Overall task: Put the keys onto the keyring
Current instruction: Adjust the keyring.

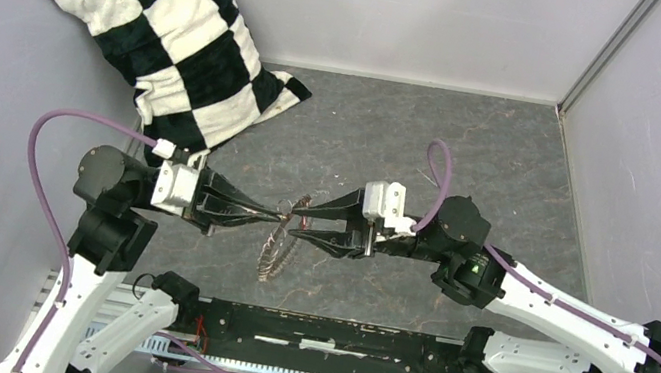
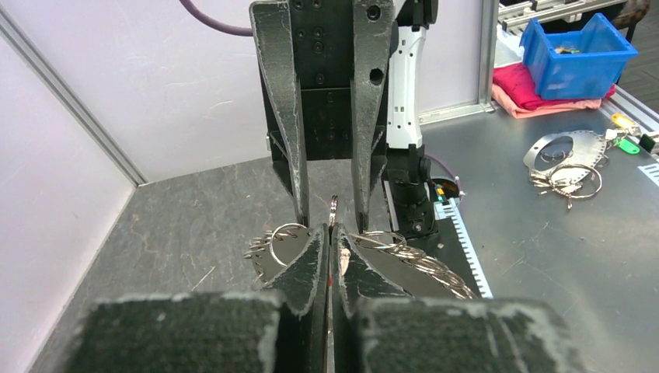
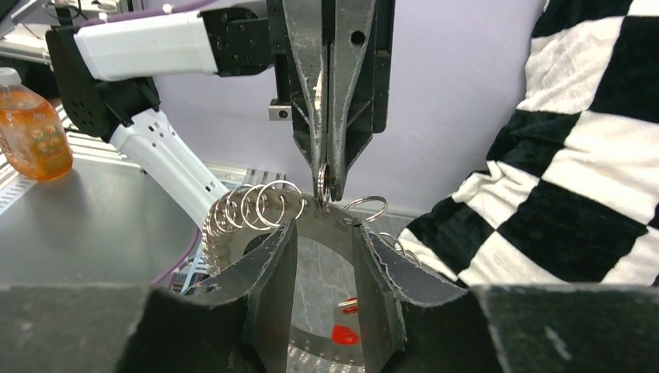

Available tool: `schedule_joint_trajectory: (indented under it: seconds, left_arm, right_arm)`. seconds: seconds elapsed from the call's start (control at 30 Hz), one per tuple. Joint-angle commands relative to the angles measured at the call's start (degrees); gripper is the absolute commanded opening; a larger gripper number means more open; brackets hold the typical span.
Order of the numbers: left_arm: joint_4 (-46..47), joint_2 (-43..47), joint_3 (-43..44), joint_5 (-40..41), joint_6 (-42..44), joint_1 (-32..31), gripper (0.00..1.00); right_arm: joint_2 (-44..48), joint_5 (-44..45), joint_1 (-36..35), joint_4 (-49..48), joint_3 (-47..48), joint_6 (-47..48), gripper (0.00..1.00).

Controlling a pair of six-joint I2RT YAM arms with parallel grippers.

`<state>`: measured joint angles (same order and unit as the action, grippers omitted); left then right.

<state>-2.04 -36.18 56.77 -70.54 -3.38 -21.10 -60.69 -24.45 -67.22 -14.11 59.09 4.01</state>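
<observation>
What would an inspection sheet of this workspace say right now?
Surface: grey mottled table.
Job's things: keyring hangs from the left gripper, with its red tag low down; key not made out.
Clutter: checkered pillow in the far left corner. Beyond the cell are a blue bin, red cloth, spare rings and an orange bottle.
Grippers: left gripper shut on one ring of the keyring; right gripper open, jaws either side of the keyring.
Cables: purple cables, one on the left arm and one on the right, loop clear of the keyring.
Surroundings: pale walls on three sides.
</observation>
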Motion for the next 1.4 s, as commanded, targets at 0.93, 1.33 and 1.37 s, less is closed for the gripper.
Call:
schedule_joint_trajectory:
  seconds: [0.93,1.33,1.37]
  left_arm:
    - [-9.01,2.07,-3.89,4.24,9.18,-0.34,0.18]
    - [-13.34,1.20,-8.16,1.44,10.38,-0.34,0.30]
    - [-13.34,1.28,-8.62,1.46,10.66,-0.34,0.30]
  right_arm:
    - [-5.91,6.04,0.07,18.35,13.27,-0.28,0.01]
    - [-18.89,6.14,-0.84,41.78,30.68,0.38,0.01]
    - [-19.33,6.35,-0.95,42.42,31.00,0.38,0.01]
